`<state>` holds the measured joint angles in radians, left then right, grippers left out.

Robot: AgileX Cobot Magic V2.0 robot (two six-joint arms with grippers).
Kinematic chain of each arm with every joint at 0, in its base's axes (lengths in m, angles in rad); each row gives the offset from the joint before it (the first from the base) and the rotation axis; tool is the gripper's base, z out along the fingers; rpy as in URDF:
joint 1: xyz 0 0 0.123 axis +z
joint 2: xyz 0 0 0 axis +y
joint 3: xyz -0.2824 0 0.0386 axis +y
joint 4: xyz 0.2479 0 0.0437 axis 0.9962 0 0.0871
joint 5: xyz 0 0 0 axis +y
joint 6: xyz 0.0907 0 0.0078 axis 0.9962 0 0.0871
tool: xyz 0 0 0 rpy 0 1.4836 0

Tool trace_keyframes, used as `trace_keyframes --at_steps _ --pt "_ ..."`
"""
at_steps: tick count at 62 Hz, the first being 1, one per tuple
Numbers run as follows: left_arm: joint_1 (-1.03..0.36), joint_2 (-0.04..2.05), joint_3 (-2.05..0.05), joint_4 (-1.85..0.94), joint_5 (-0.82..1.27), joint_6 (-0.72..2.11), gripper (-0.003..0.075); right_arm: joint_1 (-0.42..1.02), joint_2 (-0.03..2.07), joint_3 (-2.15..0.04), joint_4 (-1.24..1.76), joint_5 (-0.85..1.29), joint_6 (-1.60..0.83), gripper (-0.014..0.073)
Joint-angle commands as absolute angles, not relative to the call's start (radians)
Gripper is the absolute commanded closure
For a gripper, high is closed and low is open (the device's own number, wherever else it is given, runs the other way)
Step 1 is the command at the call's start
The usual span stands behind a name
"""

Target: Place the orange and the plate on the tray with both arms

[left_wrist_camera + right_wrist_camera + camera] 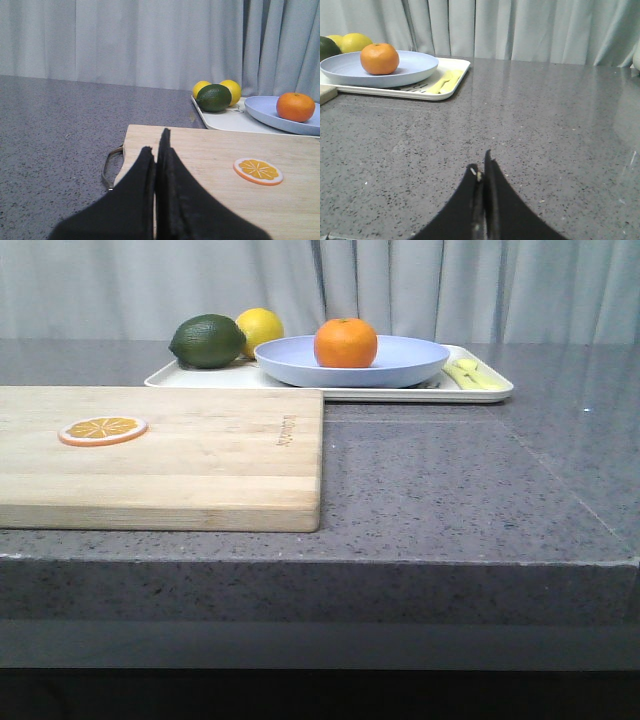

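The grey speckled stone tabletop [470, 490] carries every item, with a pale curtain [400, 285] hanging behind it. A wooden cutting board [180, 465] lies at the near left, its far right corner just beside the tray. The tray [480, 395], cream-white and rectangular, sits toward the far side of the tabletop. The plate [400, 365], pale lavender-blue, rests on the tray and covers much of its middle. The orange [346, 343] sits on the plate, left of the plate's centre. A dark green lime [208, 341] and a yellow lemon [262, 328] stand on the tray's left end, touching or nearly touching each other; the left wrist view shows a second yellow fruit [201, 87] behind the lime. Pale yellow-green pieces [472, 374] lie at the tray's right end; their identity cannot be told. A thin orange slice [103, 430] lies flat on the cutting board.

The left gripper [157, 160] hangs over the near edge of the cutting board, fingers pressed together and holding nothing. The right gripper [482, 175] hangs over bare tabletop, well apart from the tray, fingers likewise closed and empty.
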<state>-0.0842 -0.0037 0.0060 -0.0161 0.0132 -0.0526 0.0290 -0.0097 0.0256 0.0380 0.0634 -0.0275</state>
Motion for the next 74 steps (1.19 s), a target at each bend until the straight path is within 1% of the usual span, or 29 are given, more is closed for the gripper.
trace_keyframes --at_steps 1,23,34,74 --pt "-0.089 -0.023 0.034 -0.015 -0.069 -0.062 0.074 0.02 -0.028 0.002 0.061 -0.024 -0.028 0.0662" --pt "-0.089 -0.021 0.034 -0.015 -0.069 -0.062 0.074 0.013 -0.028 0.002 0.099 -0.021 -0.028 0.0662" --pt "-0.089 -0.021 0.034 -0.015 -0.069 -0.062 0.074 -0.019 -0.028 0.002 0.099 -0.019 -0.028 0.0662" --pt "-0.089 -0.021 0.034 -0.015 -0.069 -0.062 0.074 -0.001 -0.028 0.002 0.099 -0.019 -0.028 0.0662"
